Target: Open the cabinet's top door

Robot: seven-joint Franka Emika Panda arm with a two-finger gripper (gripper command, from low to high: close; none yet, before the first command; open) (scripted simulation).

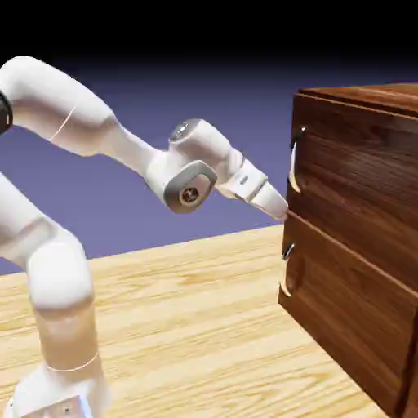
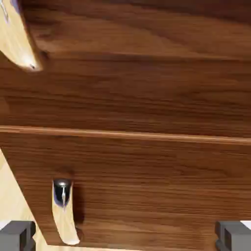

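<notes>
The cabinet [image 1: 359, 212], one big brown box, is in front of the gripper [image 2: 125, 236]. It has two doors. The one top door [image 1: 359, 163] is shut and goes up from about where the gripper points; the one low door [image 1: 351, 286] goes down. The gripper's two fingers are wide apart, holding nothing. Two small curved handles, one above the gripper [image 1: 295, 167], one below [image 1: 285, 273].

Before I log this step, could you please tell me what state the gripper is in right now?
Gripper: open, fingers wide apart, nothing between them.
</notes>
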